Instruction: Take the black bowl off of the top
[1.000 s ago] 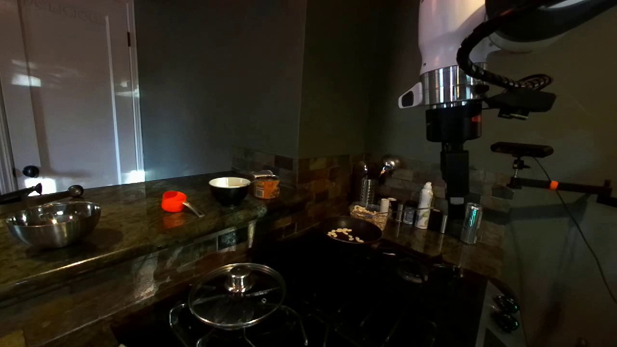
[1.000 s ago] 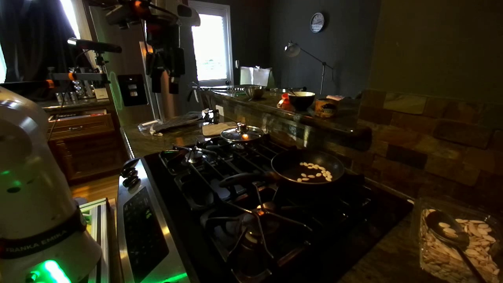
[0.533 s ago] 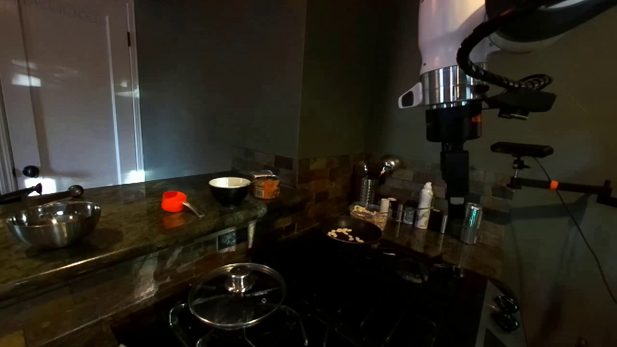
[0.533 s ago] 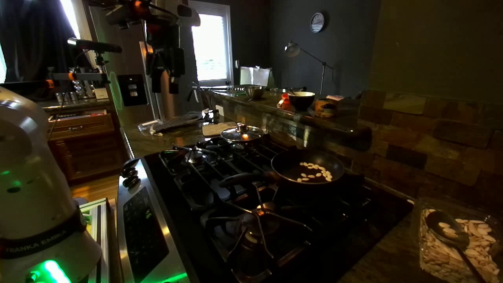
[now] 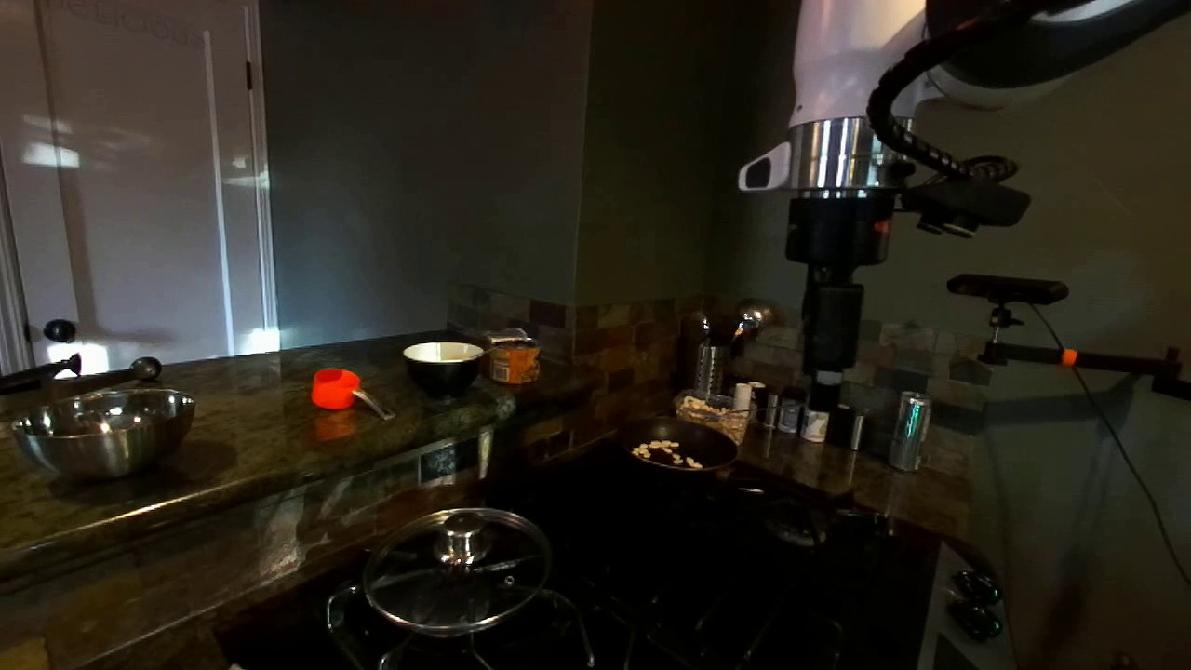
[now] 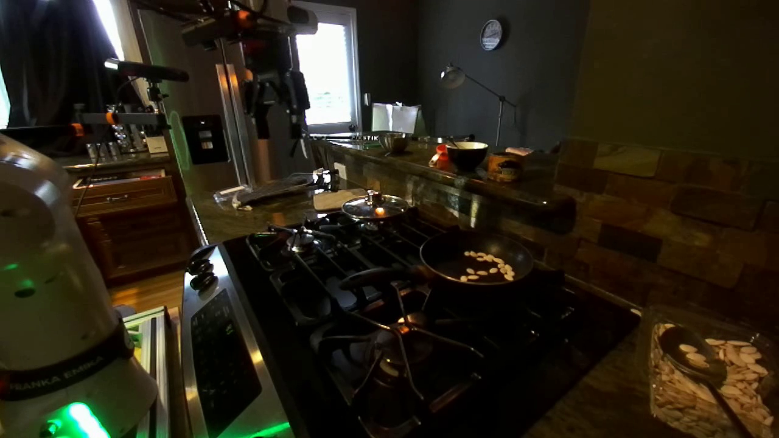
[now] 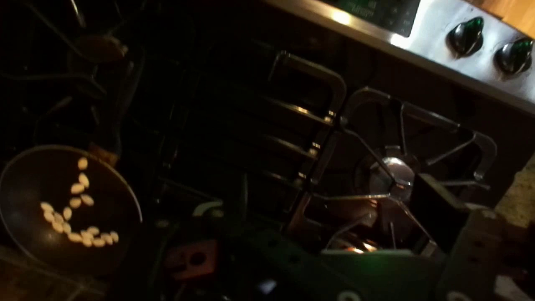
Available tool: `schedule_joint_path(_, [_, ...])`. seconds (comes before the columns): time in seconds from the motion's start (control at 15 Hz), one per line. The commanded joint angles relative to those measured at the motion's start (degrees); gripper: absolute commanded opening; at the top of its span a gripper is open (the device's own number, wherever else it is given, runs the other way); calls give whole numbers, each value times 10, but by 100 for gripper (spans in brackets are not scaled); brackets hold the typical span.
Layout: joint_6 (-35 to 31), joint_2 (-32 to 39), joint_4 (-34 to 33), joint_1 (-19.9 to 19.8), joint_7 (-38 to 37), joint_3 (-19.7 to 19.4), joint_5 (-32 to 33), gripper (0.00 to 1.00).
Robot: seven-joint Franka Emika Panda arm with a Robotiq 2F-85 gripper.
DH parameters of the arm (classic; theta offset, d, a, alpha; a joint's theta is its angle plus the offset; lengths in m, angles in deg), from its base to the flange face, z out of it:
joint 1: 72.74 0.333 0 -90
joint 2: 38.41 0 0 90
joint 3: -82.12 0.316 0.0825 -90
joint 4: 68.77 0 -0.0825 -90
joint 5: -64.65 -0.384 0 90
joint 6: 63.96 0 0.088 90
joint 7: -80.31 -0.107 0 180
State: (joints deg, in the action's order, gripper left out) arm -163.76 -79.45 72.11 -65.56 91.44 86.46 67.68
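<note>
Black bowl point(image 5: 443, 377): stood upright on the raised counter point(image 5: 251, 405), the orange can point(image 5: 515, 361) at its three o'clock in an exterior view.
Gripper point(image 6: 280, 129): hung above the stove point(image 6: 292, 359), spread and grasping nothing, presumably readied for the bowl, which stood toward three o'clock in an exterior view.
Pan point(image 6: 444, 261): pointed its handle point(image 6: 372, 277) to nine o'clock there, likely for easy reach.
Arm lettering point(image 6: 58, 372): read FRANKA EMIKA.
Can label point(image 5: 515, 368): was too small to read.
</note>
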Motion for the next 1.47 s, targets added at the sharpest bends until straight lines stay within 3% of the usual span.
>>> schedule_joint_path(0.0, [-96, 91, -50, 26, 61, -20, -3, 100])
schedule_joint_path(0.27, [-186, 196, -106, 27, 56, -28, -43, 100])
schedule_joint_path(0.47, [-225, 254, -136, 24, 14, -4, -51, 100])
schedule_joint_path(0.53, [-214, 212, -105, 16, 36, -11, -36, 100])
schedule_joint_path(0.87, [-219, 224, -115, 15, 35, -10, -36, 100])
schedule_joint_path(1.0, [-282, 237, -116, 7, -38, -4, -53, 100])
schedule_joint_path(1.4, [-404, 326, -190, -37, -123, -30, -58, 100])
